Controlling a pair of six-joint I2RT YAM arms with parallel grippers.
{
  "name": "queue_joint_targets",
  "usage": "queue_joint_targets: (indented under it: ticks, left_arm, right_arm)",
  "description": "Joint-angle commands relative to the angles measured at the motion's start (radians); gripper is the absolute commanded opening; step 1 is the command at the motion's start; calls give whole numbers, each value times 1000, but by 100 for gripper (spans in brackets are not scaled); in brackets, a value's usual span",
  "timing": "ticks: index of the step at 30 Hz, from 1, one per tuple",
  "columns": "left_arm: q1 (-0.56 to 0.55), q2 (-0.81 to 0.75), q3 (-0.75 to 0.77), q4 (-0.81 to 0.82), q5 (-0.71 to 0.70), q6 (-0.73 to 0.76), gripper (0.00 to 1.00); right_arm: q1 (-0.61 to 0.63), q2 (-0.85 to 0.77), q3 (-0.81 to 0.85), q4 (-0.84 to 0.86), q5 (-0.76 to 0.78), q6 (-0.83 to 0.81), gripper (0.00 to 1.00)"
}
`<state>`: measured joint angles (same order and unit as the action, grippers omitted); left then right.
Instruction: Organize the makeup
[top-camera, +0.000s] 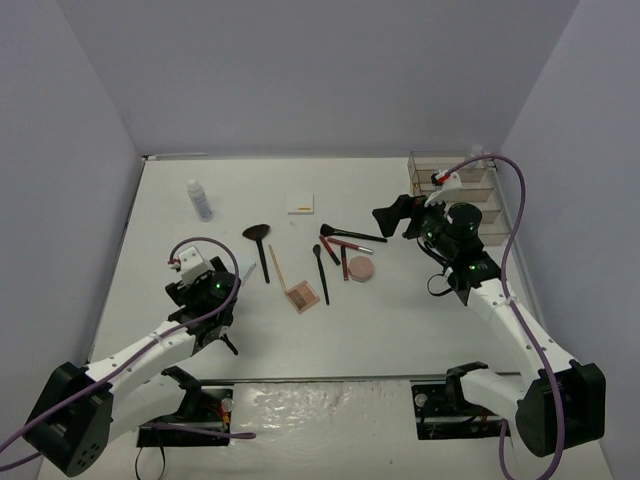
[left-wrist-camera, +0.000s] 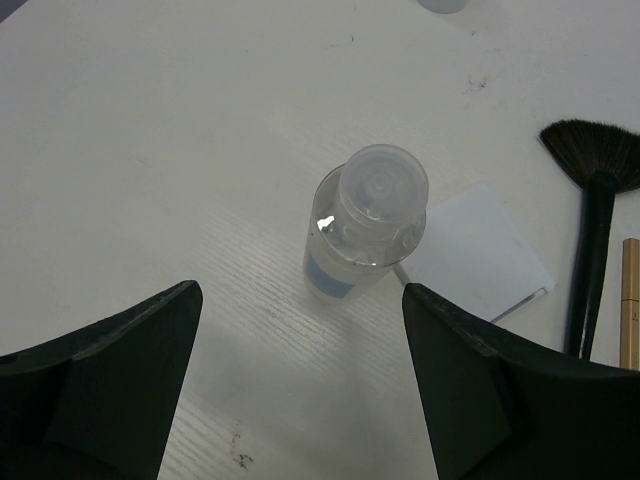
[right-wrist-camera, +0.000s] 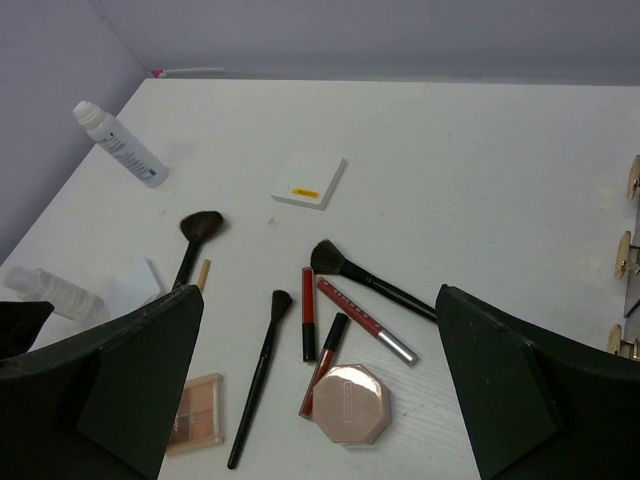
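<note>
**Left tool lined up on clear bottle, nothing gripped yet**

Top view. The left tool (top-camera: 228, 288) sits over the left half of the tabletop (top-camera: 440, 330), toward the near edge. The clear bottle (top-camera: 247, 269) is hidden under it and cannot be made out here. The right tool (top-camera: 392, 218) hangs toward the far right, near the organizer (top-camera: 470, 185) in the far right corner and well apart from that bottle. The left arm is plainly the nearer one. A second bottle (top-camera: 200, 200) sits toward the far left corner.

Left wrist view. The tool is wide, its fingers (left-wrist-camera: 110, 380) touch nothing, and nothing is held. The clear bottle lies straight ahead of the gap, a little toward the right finger. Its cap end faces the camera and its body runs away from it. A white pad (left-wrist-camera: 478, 255) touches the bottle or tucks behind it; cannot tell which. The fan brush (left-wrist-camera: 598, 200) and tan pencil (left-wrist-camera: 630, 300) are cut off at the frame edge.

Judgement: the coming move turns on advancing across the bottle's long axis, so that the fingers straddle the body and close across it.

Right wrist view. The right tool is wide and empty, looking across at the middle cluster with the compact (right-wrist-camera: 350, 403) and palette (right-wrist-camera: 195, 425). The clear bottle sits at the left of the frame, partly hidden by a finger. It looks to be standing upright with its cap on top.
</note>
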<state>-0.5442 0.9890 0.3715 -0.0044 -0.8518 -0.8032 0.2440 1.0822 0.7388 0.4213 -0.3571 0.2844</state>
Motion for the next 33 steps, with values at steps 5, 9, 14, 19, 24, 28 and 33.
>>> queue_joint_targets:
  ticks: [5, 9, 14, 19, 24, 28, 33]
  left_arm:
    - [-2, 106, 24, 203, -53, -25, 77]
    - [0, 179, 40, 234, -51, -22, 77]
    - [3, 246, 56, 263, -51, -17, 75]
    - [25, 307, 85, 288, -27, 34, 71]
    - [33, 362, 115, 320, -9, 70, 70]
    - [45, 389, 127, 332, -1, 65, 65]
    - [49, 401, 128, 330, -1, 42, 59]
  right_arm:
    - [10, -31, -9, 111, -27, -4, 100]
    - [13, -32, -12, 112, -27, -4, 100]
    - [16, -33, -14, 114, -29, -7, 100]
    - [23, -29, -14, 112, -27, -8, 100]
    - [24, -24, -14, 114, -30, -8, 100]
    - [25, -21, -13, 113, -31, -10, 100]
    - [25, -18, -13, 111, -30, -12, 100]
